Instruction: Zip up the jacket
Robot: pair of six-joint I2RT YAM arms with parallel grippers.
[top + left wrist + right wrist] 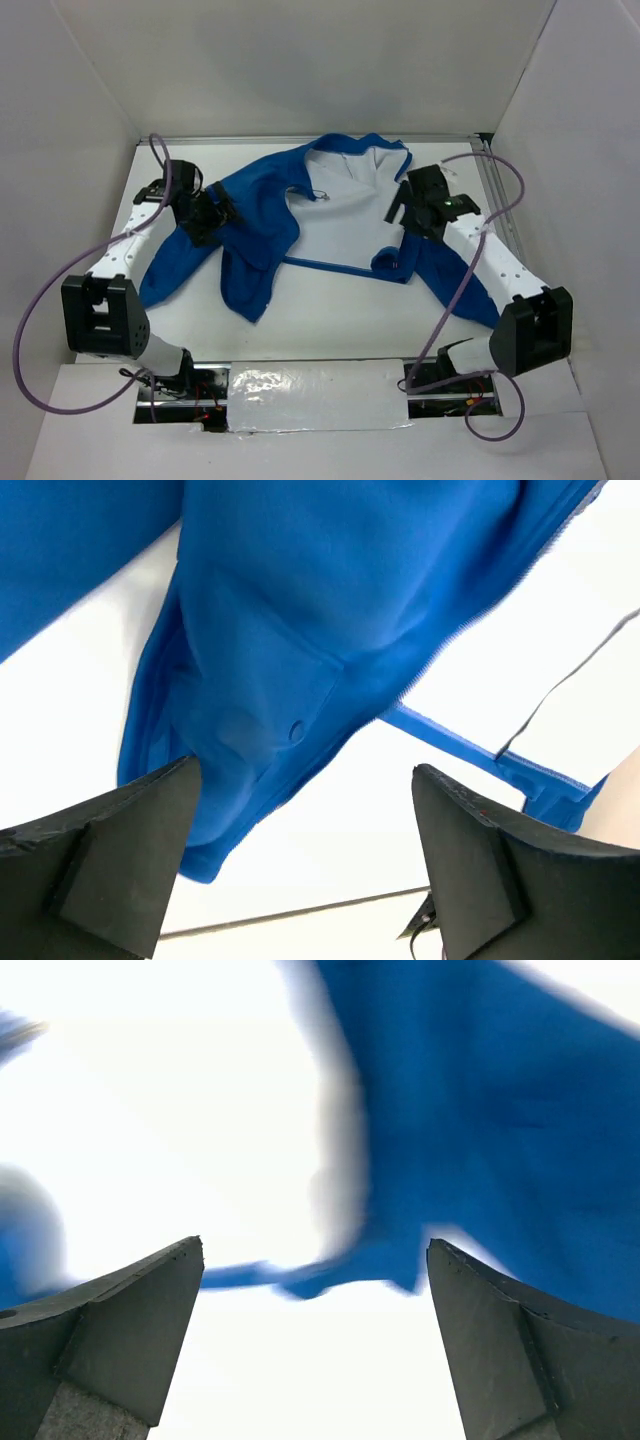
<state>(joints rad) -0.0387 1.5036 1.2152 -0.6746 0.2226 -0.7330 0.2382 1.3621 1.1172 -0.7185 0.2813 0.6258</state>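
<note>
The royal-blue jacket [255,215] lies spread open on the white table, white lining [345,215] up, collar at the far side. Its left front panel is folded over in a heap; its pale zipper edge [455,640] runs diagonally in the left wrist view. My left gripper [212,217] is open and empty, over the jacket's left panel and sleeve [270,610]. My right gripper [402,205] is open and empty, over the jacket's right edge [470,1110], which looks blurred in the right wrist view. The bottom hem [330,264] shows as a blue strip.
White walls enclose the table [330,320] on three sides. A metal rail [500,195] runs along the right edge. Purple cables [60,290] loop from both arms. A foil-like strip [320,385] lies at the near edge between the arm bases.
</note>
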